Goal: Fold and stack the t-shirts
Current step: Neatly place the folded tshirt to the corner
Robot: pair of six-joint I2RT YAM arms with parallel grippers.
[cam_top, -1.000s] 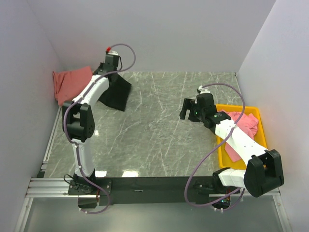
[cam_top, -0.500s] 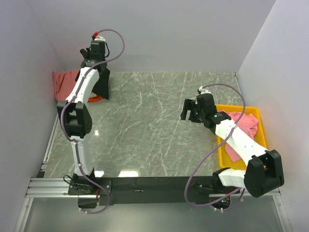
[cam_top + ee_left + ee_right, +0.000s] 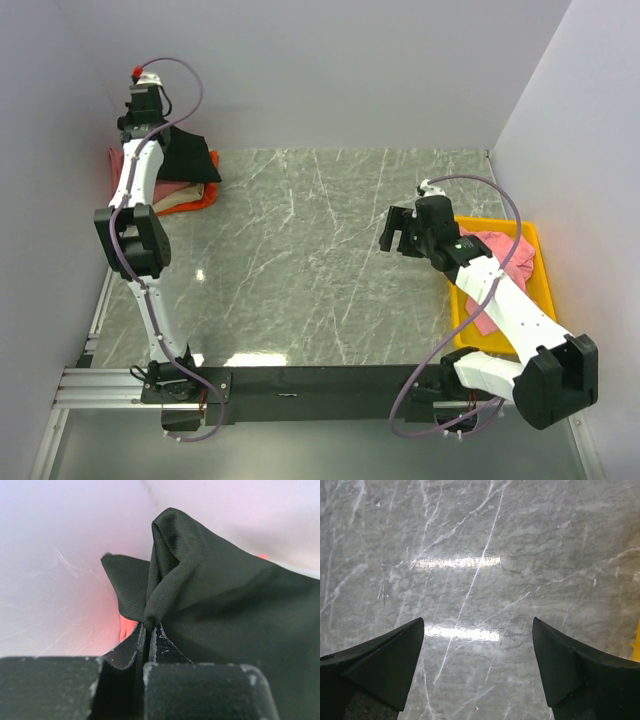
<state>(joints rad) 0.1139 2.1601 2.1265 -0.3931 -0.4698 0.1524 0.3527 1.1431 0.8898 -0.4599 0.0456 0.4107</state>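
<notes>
A grey, marble-patterned table top [image 3: 300,250], enclosed by plain white walls [image 3: 350,70], is seen from above. Two white-and-black robot arms are bolted at its near edge.

The left arm [image 3: 135,200] is stretched to the far left corner and raised close to the wall. In the left wrist view, the left gripper [image 3: 148,630] is seen clenched. Its two dark fingers are pressed together on a pinched fold of a large, soft black t-shirt [image 3: 188,158]. The fabric is bunched and fans out from the pinch, filling the middle and right of that view, with a red-orange glow visible beneath it. From above, the black t-shirt is shown draped over a pile of folded shirts in that corner. Whether its weight rests on the pile cannot be told.

In the pile, a dusty-red t-shirt [image 3: 117,165] is seen nearest the left wall. A beige t-shirt [image 3: 172,190] and an orange t-shirt [image 3: 200,198] show at the near edge, below the black cloth.

The right arm [image 3: 500,300] is reached out over the right half of the table. The right gripper [image 3: 477,625] is held released, its black fingers spread wide apart above bare marble, with nothing between them.

Just beside that arm, a rectangular yellow plastic bin [image 3: 541,262] is set against the right wall. A crumpled pink t-shirt [image 3: 505,255] is lying in it, with part of the cloth spilled towards the bin's near left side.
</notes>
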